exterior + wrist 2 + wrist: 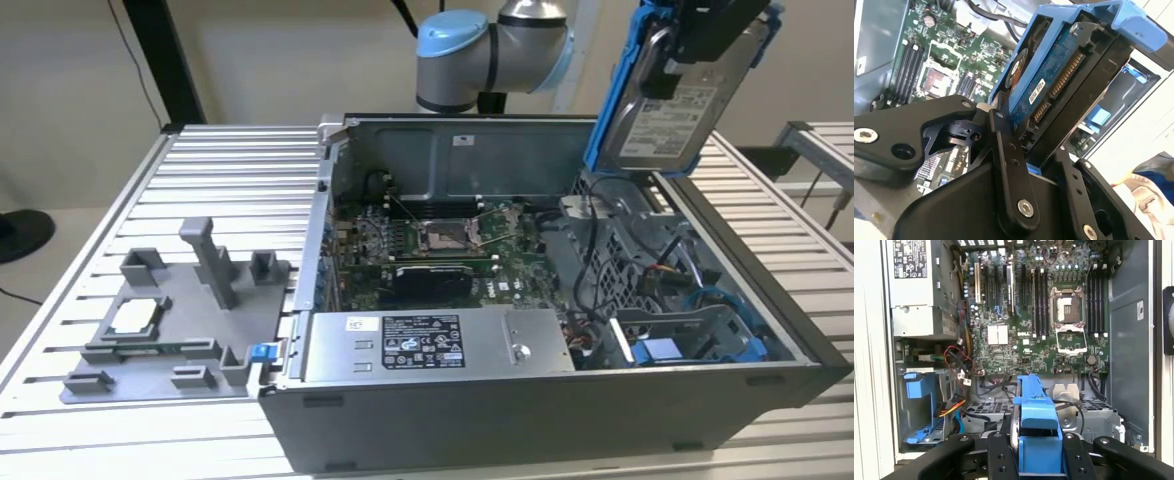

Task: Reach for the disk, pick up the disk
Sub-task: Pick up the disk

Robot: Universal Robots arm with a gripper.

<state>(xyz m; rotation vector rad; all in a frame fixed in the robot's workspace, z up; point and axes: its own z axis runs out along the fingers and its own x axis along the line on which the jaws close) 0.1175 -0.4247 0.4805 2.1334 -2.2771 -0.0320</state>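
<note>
Slatted metal table [200, 160], open computer case [561, 400], grey fixture tray [147, 330] beside it

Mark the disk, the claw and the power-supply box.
disk [663, 125]: exterior view, on its white label.
claw [1039, 450]: first wrist view, midway between its fingertips, shut on the disk's blue bracket.
power-supply box [420, 342]: exterior view, on its black label.

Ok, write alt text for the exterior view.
The tool holds the disk upright in the air above an open computer case. A grey fixture lies on the slatted table at the exterior view's left.
</note>
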